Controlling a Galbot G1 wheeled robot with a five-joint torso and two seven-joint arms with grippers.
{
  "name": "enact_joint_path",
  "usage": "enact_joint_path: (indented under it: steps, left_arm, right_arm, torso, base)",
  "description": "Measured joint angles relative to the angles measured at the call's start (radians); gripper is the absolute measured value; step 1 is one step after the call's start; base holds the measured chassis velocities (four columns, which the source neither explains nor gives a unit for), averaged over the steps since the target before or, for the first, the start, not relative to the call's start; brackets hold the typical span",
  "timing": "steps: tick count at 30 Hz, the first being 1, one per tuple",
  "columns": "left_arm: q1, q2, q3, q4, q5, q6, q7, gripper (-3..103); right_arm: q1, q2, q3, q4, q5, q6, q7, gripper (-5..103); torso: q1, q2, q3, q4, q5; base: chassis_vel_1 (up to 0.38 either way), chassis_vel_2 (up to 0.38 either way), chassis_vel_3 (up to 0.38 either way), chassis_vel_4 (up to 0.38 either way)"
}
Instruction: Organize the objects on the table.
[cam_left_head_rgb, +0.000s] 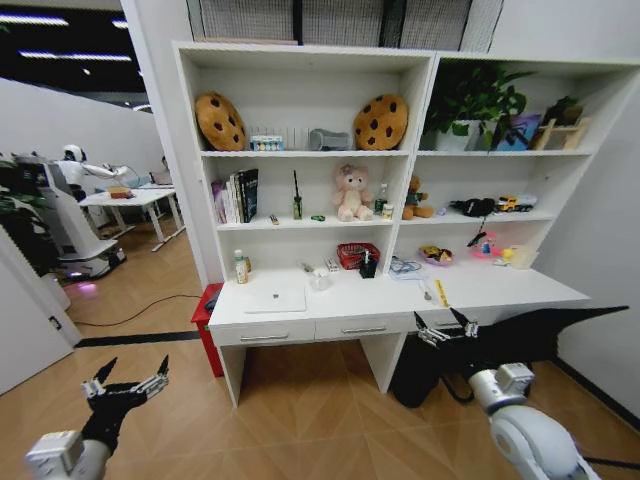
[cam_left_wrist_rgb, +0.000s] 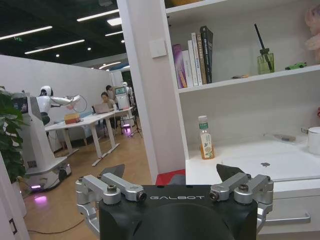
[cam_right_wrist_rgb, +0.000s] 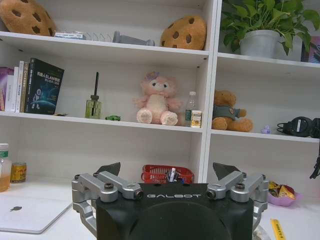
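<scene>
Silver slim laptop (cam_left_head_rgb: 276, 297) lies closed on white table (cam_left_head_rgb: 500, 290).

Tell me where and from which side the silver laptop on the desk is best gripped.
The laptop lies closed and flat on the white desk, near its front edge, too wide to span from above. Probably best is pinching its thin front edge, coming in low from the robot's side. Both the left gripper and right gripper are open, short of the desk.
</scene>
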Motion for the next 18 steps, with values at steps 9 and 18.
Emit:
enact_joint_path:
  steps: [9, 18]
  left_arm:
    - [0.000, 0.000, 0.000, 0.000, 0.000, 0.000, 0.000, 100]
    - [0.000, 0.000, 0.000, 0.000, 0.000, 0.000, 0.000, 100]
  right_arm:
    - [0.000, 0.000, 0.000, 0.000, 0.000, 0.000, 0.000, 100]
    - [0.000, 0.000, 0.000, 0.000, 0.000, 0.000, 0.000, 100]
  torso:
    - [0.000, 0.000, 0.000, -0.0001, -0.0001]
    - [0.000, 0.000, 0.000, 0.0006, -0.0001]
  base:
    - [0.000, 0.000, 0.000, 0.000]
    - [0.021, 0.029, 0.028, 0.020]
